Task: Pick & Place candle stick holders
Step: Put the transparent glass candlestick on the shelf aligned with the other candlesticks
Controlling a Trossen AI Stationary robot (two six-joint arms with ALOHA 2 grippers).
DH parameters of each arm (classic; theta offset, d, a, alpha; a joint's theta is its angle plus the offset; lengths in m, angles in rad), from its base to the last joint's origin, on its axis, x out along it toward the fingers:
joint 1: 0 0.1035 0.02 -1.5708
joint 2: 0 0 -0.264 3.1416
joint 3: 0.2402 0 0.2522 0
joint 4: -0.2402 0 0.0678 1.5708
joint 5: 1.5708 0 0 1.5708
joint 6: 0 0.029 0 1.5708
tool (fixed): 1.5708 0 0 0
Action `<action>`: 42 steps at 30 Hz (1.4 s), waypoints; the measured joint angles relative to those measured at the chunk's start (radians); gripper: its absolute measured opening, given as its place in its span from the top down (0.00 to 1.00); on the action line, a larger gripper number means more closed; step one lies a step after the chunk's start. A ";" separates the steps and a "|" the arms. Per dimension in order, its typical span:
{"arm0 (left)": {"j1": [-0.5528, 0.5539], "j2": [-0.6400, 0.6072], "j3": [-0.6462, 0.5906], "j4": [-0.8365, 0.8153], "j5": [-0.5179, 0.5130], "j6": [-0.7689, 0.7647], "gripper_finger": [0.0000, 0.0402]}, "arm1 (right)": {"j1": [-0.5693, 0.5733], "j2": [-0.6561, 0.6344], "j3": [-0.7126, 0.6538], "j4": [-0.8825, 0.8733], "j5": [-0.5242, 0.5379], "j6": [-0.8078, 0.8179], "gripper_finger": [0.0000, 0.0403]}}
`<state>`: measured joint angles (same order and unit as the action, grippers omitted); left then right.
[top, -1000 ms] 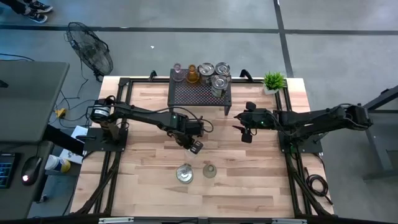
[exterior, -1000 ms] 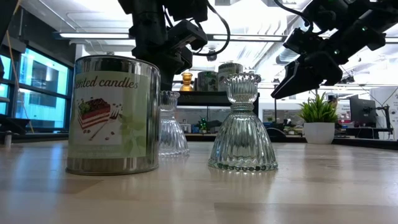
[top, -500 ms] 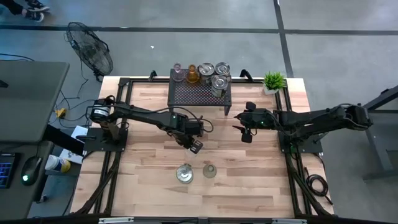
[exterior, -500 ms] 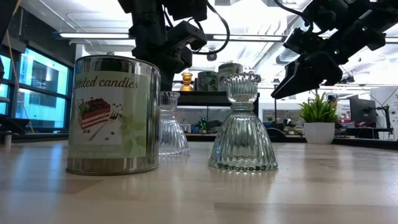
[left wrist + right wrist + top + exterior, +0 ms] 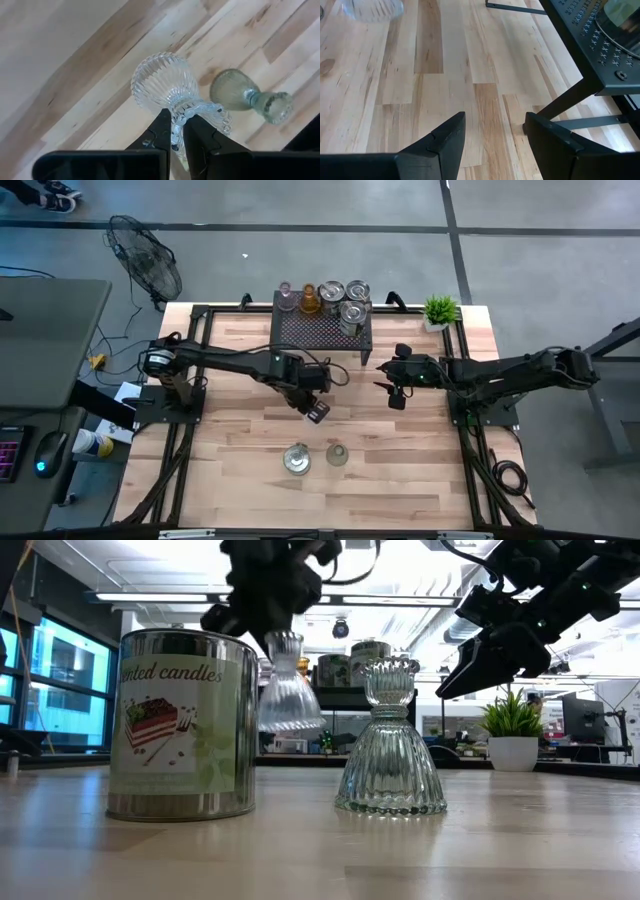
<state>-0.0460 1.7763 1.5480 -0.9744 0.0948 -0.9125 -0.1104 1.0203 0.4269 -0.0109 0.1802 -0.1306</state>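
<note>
My left gripper [image 5: 316, 413] hangs over the middle of the table, shut on a clear ribbed glass candle stick holder [image 5: 288, 698] that is up in the air. Nearer the front edge stand a pale green glass holder [image 5: 390, 740] and a silvery tin of scented candles [image 5: 180, 725], each on its base. Two more holders, one amber [image 5: 310, 300] and one pinkish [image 5: 286, 296], stand on top of the black mesh rack [image 5: 322, 332]. My right gripper [image 5: 495, 135] waits open to the right of the rack, above bare wood. My left gripper pinches the beaded rim [image 5: 178, 120] of the clear holder's top cup between its two fingers. One finger [image 5: 200, 142] seems to stand inside the cup and the other outside. The fingers come steeply from above. The holder hangs below them, bell base down, clear of the table.
A small potted plant [image 5: 439, 310] stands at the far right corner. The rack's black leg [image 5: 570, 100] is close in front of my right gripper. Bare wood lies left and right of the two things at the front.
My left gripper has gone up with the clear holder. The holder stood on the table behind the tin and now hangs clear above it, still upright.
</note>
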 joint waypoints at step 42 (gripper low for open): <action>0.269 0.000 0.438 -0.479 -0.029 0.260 0.94 | 0.000 0.000 0.000 0.000 -0.007 0.002 0.51</action>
<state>0.2231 1.7760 1.9858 -1.4537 0.0662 -0.6524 -0.1101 1.0203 0.4270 -0.0105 0.1734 -0.1287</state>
